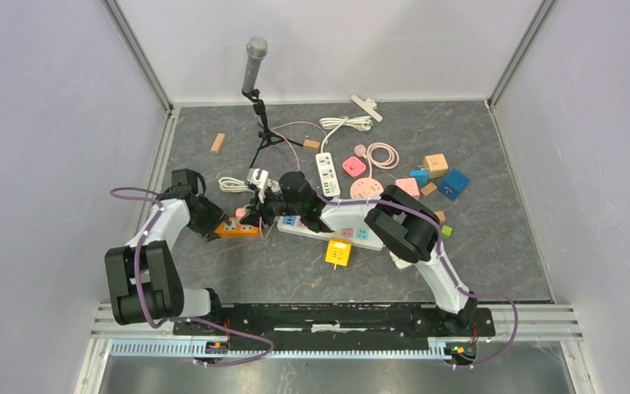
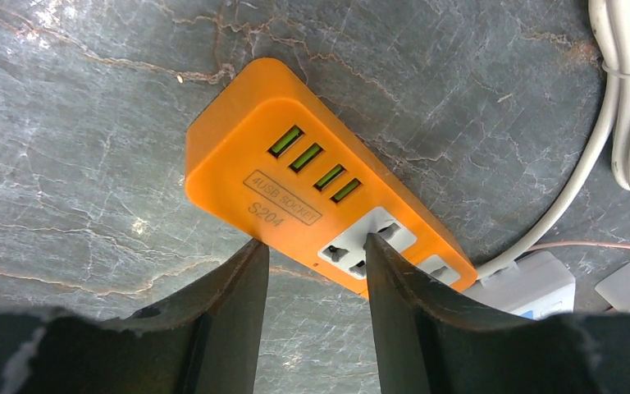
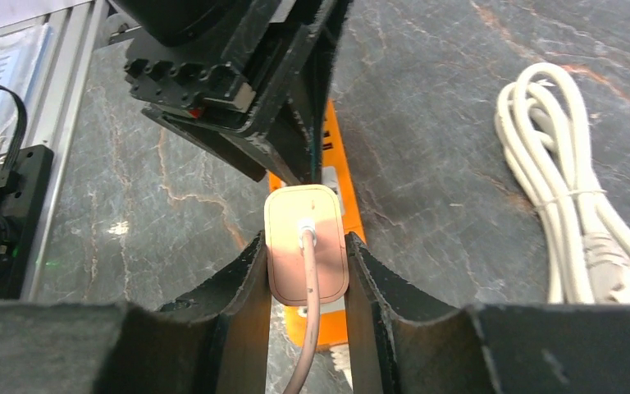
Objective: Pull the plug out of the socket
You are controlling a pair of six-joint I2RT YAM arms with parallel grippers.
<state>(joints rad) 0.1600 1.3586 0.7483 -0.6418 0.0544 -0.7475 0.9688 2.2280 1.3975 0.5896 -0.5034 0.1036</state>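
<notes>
here, the right gripper (image 3: 305, 250) is clamped on the one pink plug (image 3: 306, 238), with a finger against each flank. the plug is clear of the face of the one orange strip (image 2: 238, 164), and its cord (image 3: 309, 328) runs back between the fingers toward the wrist. the plug's axis lies in line with the right hand, so the pull is judged to have gone straight back, off the strip's face. the left gripper (image 2: 313, 246) bears on the strip with fingers apart, beside four green usb ports (image 2: 314, 164). whether it clamps cannot be told.
</notes>
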